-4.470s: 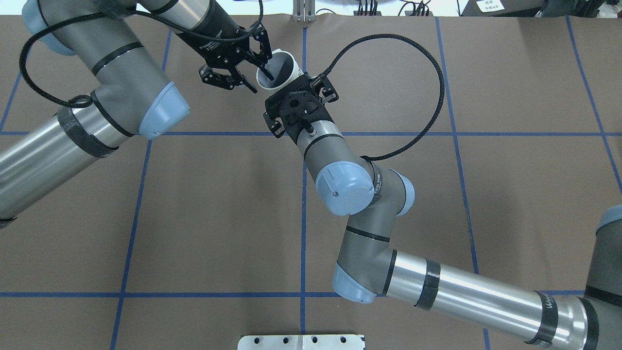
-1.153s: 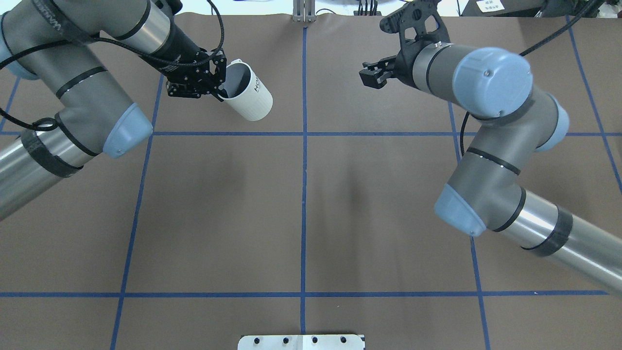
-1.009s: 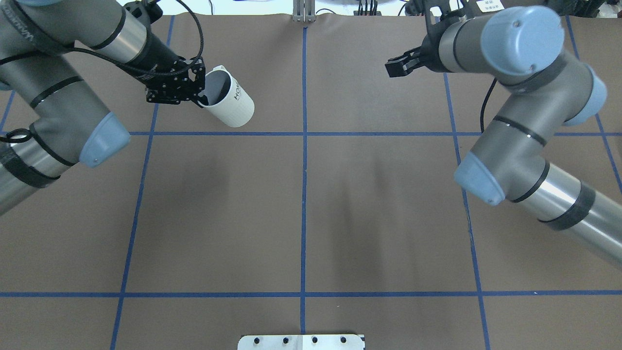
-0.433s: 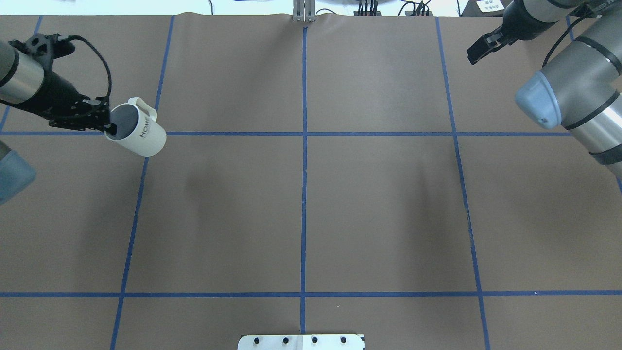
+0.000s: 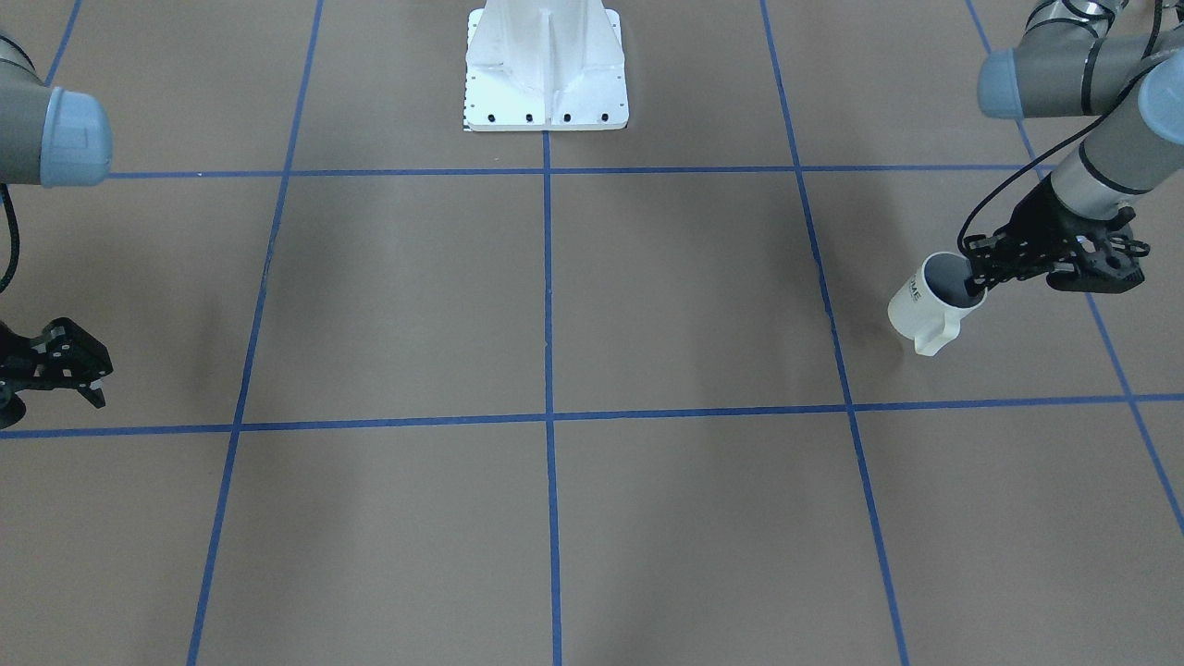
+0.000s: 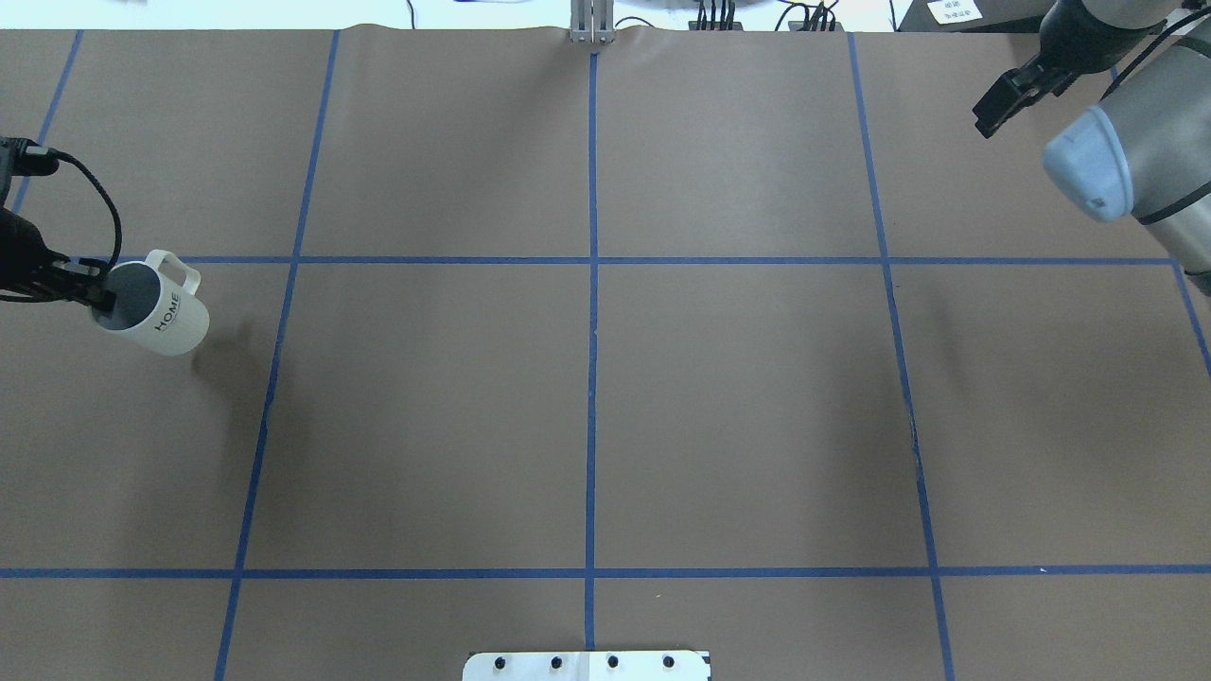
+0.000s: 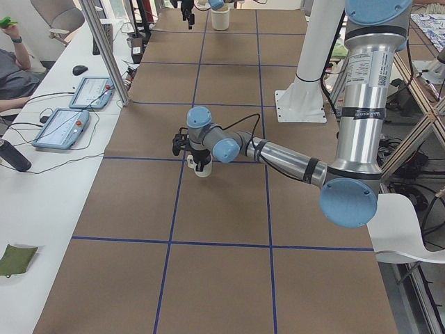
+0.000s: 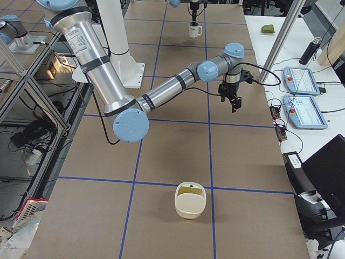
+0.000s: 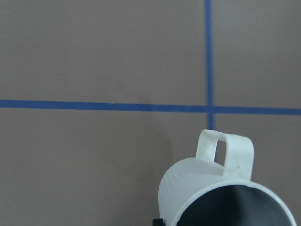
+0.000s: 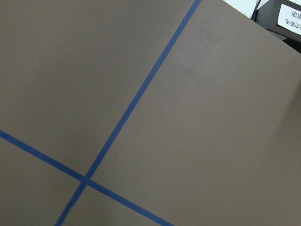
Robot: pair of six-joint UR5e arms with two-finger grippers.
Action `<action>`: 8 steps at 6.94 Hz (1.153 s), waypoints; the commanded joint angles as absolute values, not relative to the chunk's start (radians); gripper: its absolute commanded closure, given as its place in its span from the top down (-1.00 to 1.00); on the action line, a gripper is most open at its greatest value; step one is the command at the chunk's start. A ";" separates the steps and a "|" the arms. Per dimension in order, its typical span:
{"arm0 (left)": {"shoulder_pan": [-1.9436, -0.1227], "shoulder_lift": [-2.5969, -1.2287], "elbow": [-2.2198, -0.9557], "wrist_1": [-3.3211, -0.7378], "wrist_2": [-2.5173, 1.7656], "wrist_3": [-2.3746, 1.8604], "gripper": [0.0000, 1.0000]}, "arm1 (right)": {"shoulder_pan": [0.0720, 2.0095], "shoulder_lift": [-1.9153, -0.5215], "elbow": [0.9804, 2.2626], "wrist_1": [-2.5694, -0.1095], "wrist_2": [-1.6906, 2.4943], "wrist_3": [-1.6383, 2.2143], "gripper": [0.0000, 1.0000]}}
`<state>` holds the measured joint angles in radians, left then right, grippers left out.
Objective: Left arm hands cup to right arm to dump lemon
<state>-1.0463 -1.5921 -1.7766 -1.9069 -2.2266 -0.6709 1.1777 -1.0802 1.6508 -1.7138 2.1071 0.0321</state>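
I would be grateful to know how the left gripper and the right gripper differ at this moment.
The left gripper pinches the cup by its rim, one finger inside; the right gripper carries nothing. The left gripper sits over the table's left part, the right gripper near the far edge. Both are black.

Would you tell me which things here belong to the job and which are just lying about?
Job: cup, held at its rim by the left gripper; right gripper, holding nothing. No lemon shows.
Lying about: cream tub, tablets, dark bottle, green cloth.
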 commanded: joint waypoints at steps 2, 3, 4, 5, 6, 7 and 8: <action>-1.045 -1.575 -1.718 -1.911 -2.221 -0.572 -1.00 | 1.258 -1.075 1.646 -1.816 2.115 -0.209 1.00; -1.046 -1.578 -1.718 -1.908 -2.229 -0.572 -0.57 | 1.273 -1.074 1.637 -1.815 2.120 -0.207 1.00; -1.048 -1.578 -1.727 -1.908 -2.230 -0.572 0.98 | 1.285 -1.083 1.635 -1.816 2.120 -0.218 1.00; -1.077 -1.578 -1.733 -1.907 -2.233 -0.571 1.00 | 1.314 -1.109 1.635 -1.822 2.121 -0.222 1.00; -1.116 -1.578 -1.736 -1.898 -2.237 -0.540 1.00 | 1.331 -1.141 1.612 -1.822 2.120 -0.218 1.00; -1.158 -1.577 -1.732 -1.884 -2.237 -0.456 1.00 | 1.369 -1.144 1.547 -1.822 2.156 -0.218 1.00; -1.219 -1.577 -1.736 -1.805 -2.237 -0.328 1.00 | 1.423 -1.150 1.464 -1.819 2.228 -0.219 1.00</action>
<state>-1.1547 -1.5776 -1.7339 -1.8693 -2.2360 -0.4537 1.3673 -1.1401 1.5503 -1.8214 2.1625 -0.2183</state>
